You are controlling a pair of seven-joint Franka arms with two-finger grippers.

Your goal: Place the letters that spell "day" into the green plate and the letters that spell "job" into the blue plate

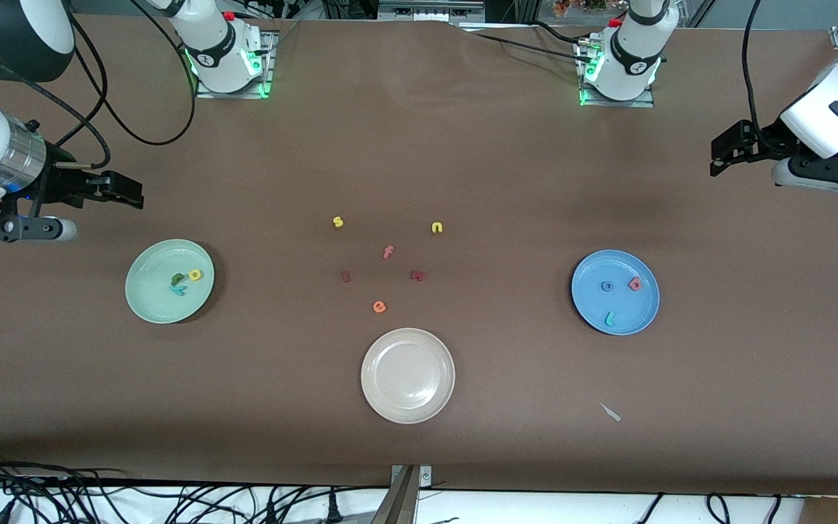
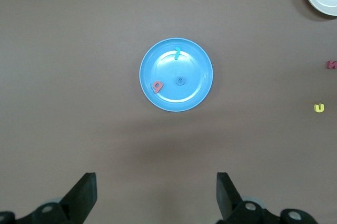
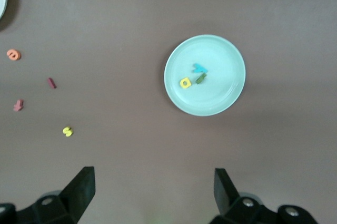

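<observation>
Both hands hang wide open and empty: left hand over the desk near the blue plate, right hand near the green plate.

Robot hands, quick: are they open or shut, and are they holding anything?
Left gripper: open, holding nothing, up above the table near the blue plate.
Right gripper: open, holding nothing, up above the table near the green plate.
</observation>
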